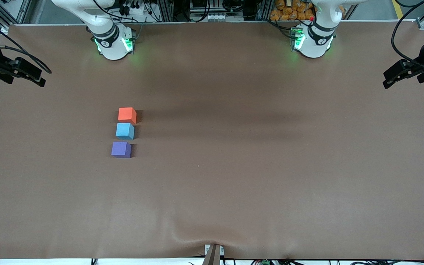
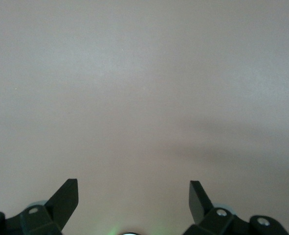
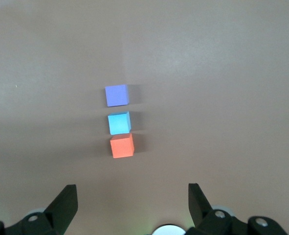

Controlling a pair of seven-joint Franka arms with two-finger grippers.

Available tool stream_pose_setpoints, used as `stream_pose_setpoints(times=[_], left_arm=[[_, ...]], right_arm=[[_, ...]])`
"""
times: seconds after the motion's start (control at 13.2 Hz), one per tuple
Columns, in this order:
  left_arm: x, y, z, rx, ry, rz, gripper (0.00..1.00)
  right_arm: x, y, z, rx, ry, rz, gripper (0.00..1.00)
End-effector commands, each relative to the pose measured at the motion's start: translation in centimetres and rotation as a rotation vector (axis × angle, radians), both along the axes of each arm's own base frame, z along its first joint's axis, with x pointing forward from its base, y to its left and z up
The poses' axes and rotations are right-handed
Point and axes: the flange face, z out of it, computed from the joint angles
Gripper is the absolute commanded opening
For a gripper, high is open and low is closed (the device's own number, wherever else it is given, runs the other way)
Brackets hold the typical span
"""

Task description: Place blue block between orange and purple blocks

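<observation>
We are seeing blue block sitting between orange block and purple block. Left gripper and right gripper hovering above table, jaws open, empty.

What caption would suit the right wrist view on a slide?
Open right gripper hangs over the table, looking at an orange block, blue block and purple block in a row.

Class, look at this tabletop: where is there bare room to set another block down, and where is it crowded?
Crowded only in the column toward the right arm's end: orange block, blue block and purple block sit almost touching. The table shows bare from that column toward the left arm's end, and between the purple block and the camera-side edge. Both open grippers, right and left, wait at the table's ends.
</observation>
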Motion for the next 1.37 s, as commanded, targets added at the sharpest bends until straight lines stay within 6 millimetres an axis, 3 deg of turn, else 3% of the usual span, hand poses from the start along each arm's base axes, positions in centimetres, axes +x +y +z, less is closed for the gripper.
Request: stream_pose_setpoints(times=[0.0, 1.06, 1.29], left_arm=[[-0.4, 0.1, 0.2, 0.02, -0.001, -0.017, 1.0], [-0.4, -0.3, 0.1, 0.018, 0.002, -0.023, 1.0], [-0.8, -1.0, 0.9, -0.007, -0.013, -0.033, 1.0]], right_arm=[[0.2, -3.2, 0.0, 0.012, 0.008, 0.083, 1.0], [0.4, -2.4, -0.1, 0.013, 0.015, 0.096, 1.0], [0.6, -2.0, -0.2, 0.021, 0.016, 0.101, 1.0]])
